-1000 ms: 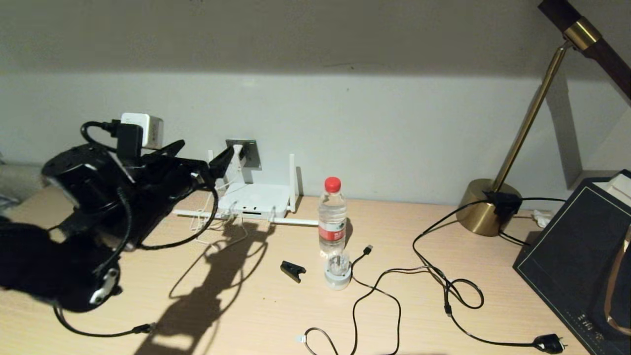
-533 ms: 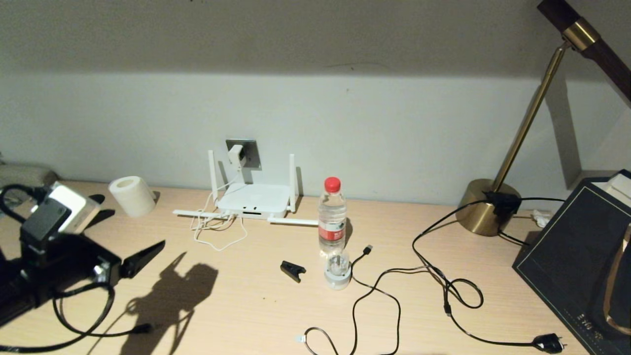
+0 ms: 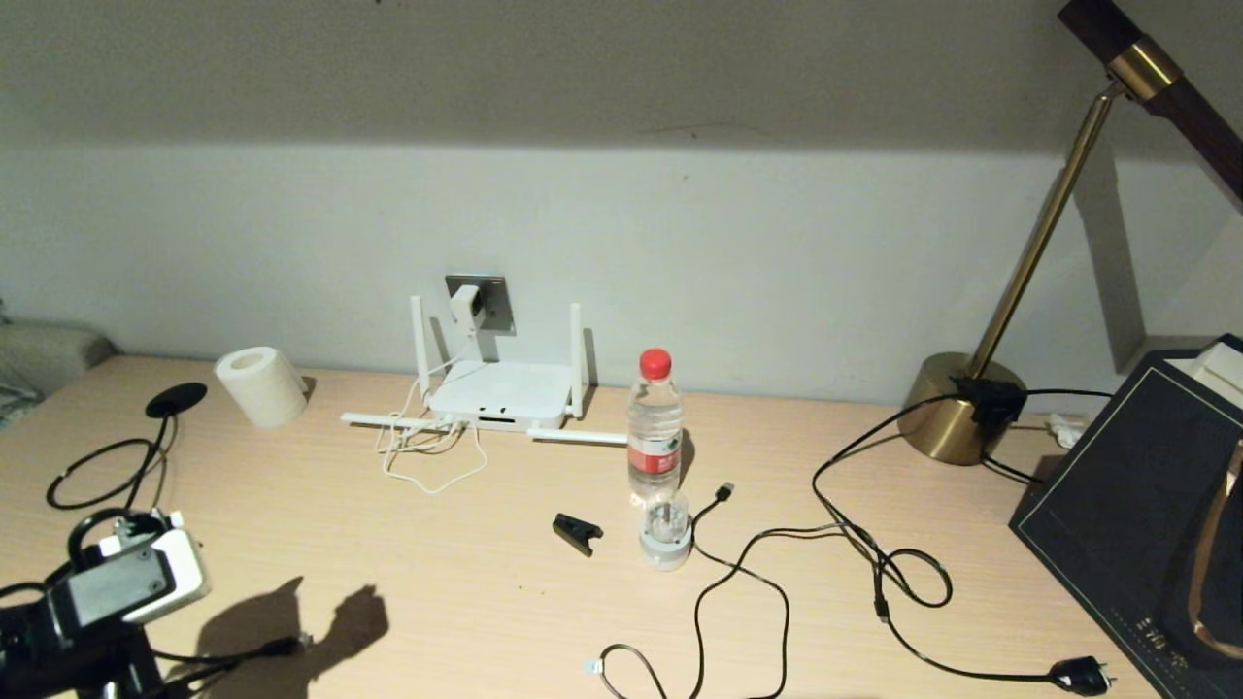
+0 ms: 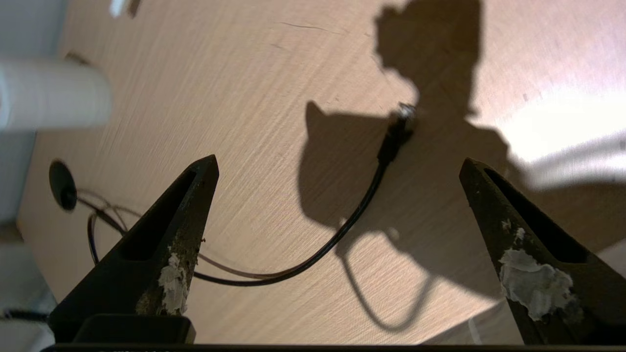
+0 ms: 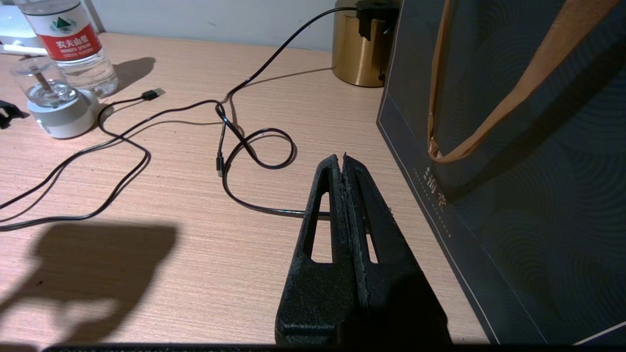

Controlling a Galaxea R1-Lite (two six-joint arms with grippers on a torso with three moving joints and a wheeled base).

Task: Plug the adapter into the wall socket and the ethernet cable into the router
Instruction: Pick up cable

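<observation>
adapter (image 3: 466, 305) sits in the wall socket (image 3: 490, 294) above the router (image 3: 500, 393); left gripper (image 4: 337, 166) gapes empty over the ethernet cable (image 4: 364, 190) (right gripper (image 5: 344, 161) pressed together, parked).

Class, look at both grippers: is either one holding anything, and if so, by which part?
Nothing is held. The left gripper is wide open above the ethernet cable on the desk; the right gripper is shut on nothing.

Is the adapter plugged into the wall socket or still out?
In. The adapter sits flat on the wall socket above the router, its white cord hanging down; no gripper touches it.
</observation>
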